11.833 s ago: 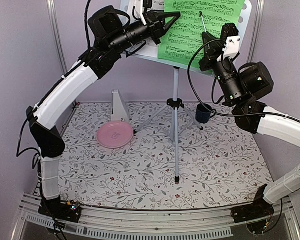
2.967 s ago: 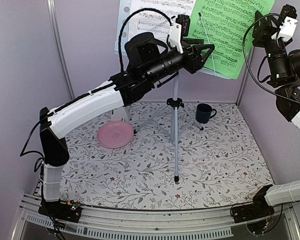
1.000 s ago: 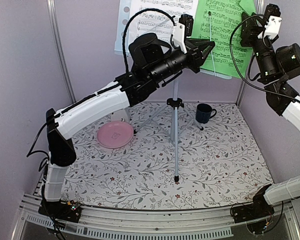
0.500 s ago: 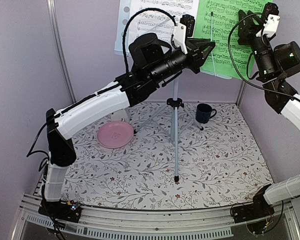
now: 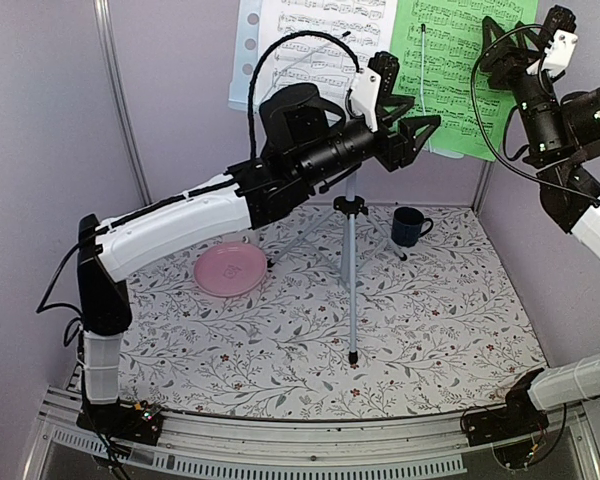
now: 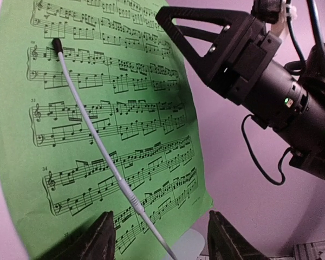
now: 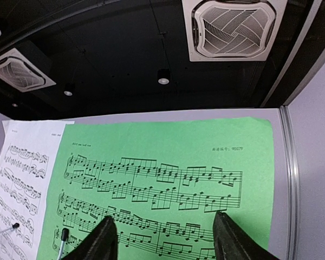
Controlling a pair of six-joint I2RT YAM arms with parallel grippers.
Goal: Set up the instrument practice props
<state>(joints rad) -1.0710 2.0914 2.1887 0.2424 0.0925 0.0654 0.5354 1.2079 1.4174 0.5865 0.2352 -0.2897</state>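
Item: music stand (image 5: 352, 280), pale blue-grey perforated desk on a silver tripod. It is standing mid-counter (image 5: 430, 330), feet planted on the flowered cloth, desk riding high at the back.

Item: white music sheet (image 5: 325, 35). It is resting on the left half of the desk.

Item: green music sheet (image 5: 450, 70). It is lying on the right half, just beside the white one. A thin pale retaining rod (image 6: 97, 151) with a black tip is crossing its face at a slant.

Item: left gripper (image 6: 161, 222). It is hovering before the green sheet's lower edge, jaws standing apart and gripping nothing.

Item: right gripper (image 7: 163, 227). It is hanging by the green sheet's upper right, jaws parted, nothing between them. Whether a finger is touching the paper I cannot tell.

Item: pink plate (image 5: 230, 270). It is sitting on the counter left of the tripod, beneath the left arm.

Item: dark blue mug (image 5: 408, 226). It is standing right of the tripod, towards the back.
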